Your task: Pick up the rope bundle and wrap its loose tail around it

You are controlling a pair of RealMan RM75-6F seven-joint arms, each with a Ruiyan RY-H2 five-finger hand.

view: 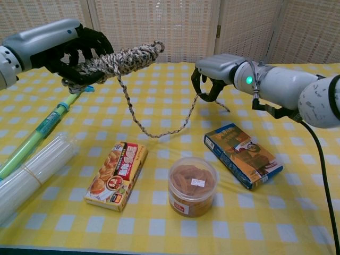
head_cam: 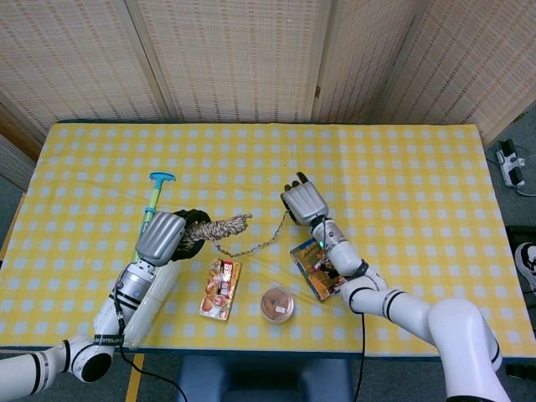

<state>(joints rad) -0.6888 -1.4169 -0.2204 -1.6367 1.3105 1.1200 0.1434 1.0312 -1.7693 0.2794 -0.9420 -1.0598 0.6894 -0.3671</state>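
Observation:
My left hand (head_cam: 161, 235) (view: 74, 50) grips the braided rope bundle (view: 125, 57) (head_cam: 219, 227) by its left end and holds it above the table, the bundle pointing right. The loose tail (view: 154, 127) (head_cam: 251, 246) sags from the bundle toward the yellow checked cloth and climbs to my right hand (view: 215, 71) (head_cam: 303, 202). That hand pinches the tail near its end, lifted off the table, and a short end pokes out to its right.
On the cloth below the rope lie a snack box (view: 117, 169), a round jar (view: 192, 186) and a blue box (view: 243, 155). A green and blue pump (view: 34, 138) and a clear tube bundle (view: 29, 172) lie at the left.

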